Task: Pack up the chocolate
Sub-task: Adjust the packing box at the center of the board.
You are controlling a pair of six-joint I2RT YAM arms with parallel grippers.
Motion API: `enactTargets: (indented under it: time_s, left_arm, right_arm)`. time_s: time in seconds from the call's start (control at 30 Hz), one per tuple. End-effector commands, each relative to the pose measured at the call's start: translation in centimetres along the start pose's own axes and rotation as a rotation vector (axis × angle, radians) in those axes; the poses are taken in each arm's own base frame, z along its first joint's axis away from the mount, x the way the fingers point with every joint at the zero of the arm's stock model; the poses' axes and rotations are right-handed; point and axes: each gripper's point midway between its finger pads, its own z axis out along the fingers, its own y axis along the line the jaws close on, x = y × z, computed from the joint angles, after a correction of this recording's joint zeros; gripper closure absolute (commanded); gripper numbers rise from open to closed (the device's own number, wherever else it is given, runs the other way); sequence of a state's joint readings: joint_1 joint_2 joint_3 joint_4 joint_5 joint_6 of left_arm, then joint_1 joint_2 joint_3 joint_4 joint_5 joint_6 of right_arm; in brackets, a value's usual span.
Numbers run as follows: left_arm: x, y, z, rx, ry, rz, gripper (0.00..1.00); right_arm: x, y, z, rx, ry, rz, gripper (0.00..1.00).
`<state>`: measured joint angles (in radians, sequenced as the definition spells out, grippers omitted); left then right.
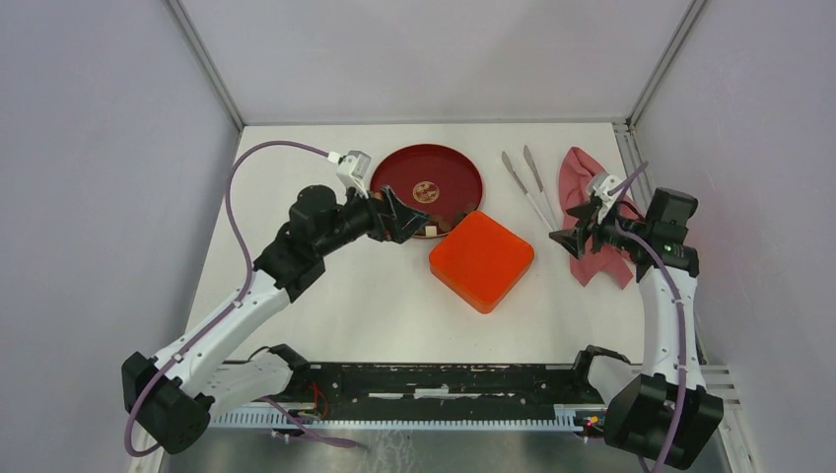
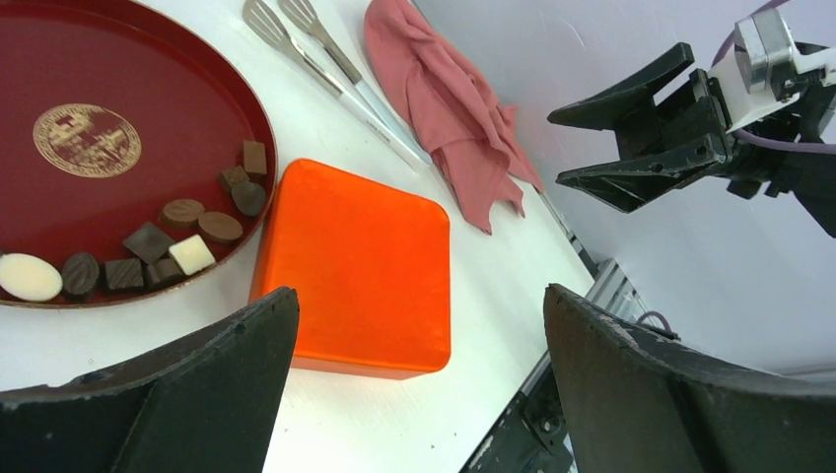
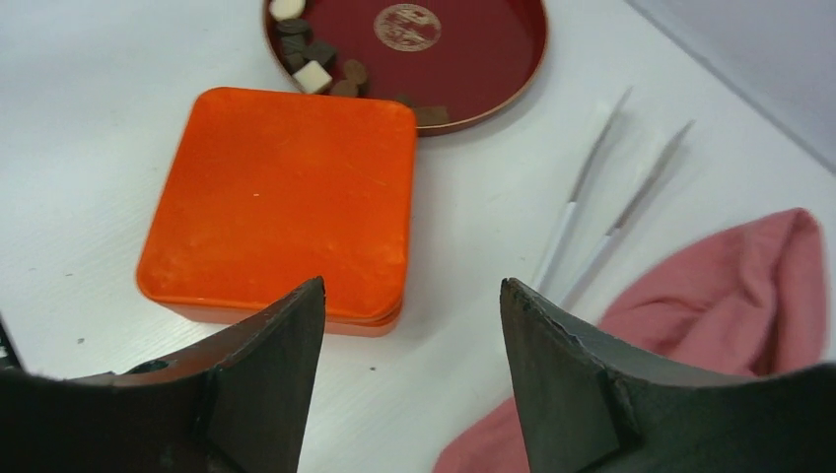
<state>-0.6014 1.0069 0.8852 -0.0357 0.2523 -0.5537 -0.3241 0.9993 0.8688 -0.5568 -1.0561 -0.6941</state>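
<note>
Chocolate (image 2: 163,246) on red plate (image 2: 177,108), beside L gripper (image 2: 419,291), jaws spread, empty. Orange box (image 2: 360,266) btw it and R gripper (image 3: 412,283), jaws apart, prob. over pink cloth (image 2: 444,108) by tongs (image 2: 335,74).

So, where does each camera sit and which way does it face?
Top external: above, behind, looking down on the table; left arm, right arm show.
Left wrist: on left arm, faces orange box and right hand; own fingers show.
Right wrist: on right arm, faces orange box and red plate; own fingers show.
All share the orange box and chocolate.
</note>
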Motion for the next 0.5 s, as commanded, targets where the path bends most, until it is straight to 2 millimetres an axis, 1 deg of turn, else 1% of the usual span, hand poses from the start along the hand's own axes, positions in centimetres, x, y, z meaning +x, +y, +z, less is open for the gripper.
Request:
enactTargets:
  time_s: [0.0,0.07,0.1,0.13,0.2,0.3,0.37,0.43,0.47]
  left_arm:
    - [2.1,-0.2,0.9,0.023,0.102,-0.055,0.03]
    - [3.0,0.4,1.7,-0.015,0.137,-0.021,0.03]
    - [3.6,0.6,2.2,-0.036,0.148,0.003,0.03]
    - [4.5,0.6,2.8,-0.052,0.168,0.025,0.03]
    - [6.3,0.2,4.1,-0.071,0.205,0.066,0.04]
    - [8.7,-1.4,5.5,-0.111,0.207,0.151,0.03]
    - [9.6,-2.1,6.3,-0.115,0.205,0.174,0.03]
    - [9.9,-1.8,6.9,-0.136,0.193,0.176,0.03]
    - [10.0,-1.2,7.2,-0.154,0.182,0.180,0.03]
  right_arm:
    - [0.5,3.5,0.8,-0.146,-0.102,0.151,0.30]
    - [2.1,4.6,1.4,-0.181,-0.115,0.259,0.33]
    - [2.6,4.8,1.6,-0.186,-0.119,0.300,0.34]
    - [3.4,5.1,1.8,-0.188,-0.117,0.337,0.35]
    - [4.4,5.2,2.2,-0.166,-0.117,0.389,0.36]
    - [5.5,4.9,2.5,-0.091,-0.123,0.442,0.37]
    - [6.0,4.4,2.5,-0.032,-0.141,0.466,0.37]
    - [6.6,4.6,2.6,-0.004,-0.162,0.535,0.37]
    - [6.9,4.7,2.6,0.008,-0.172,0.576,0.37]
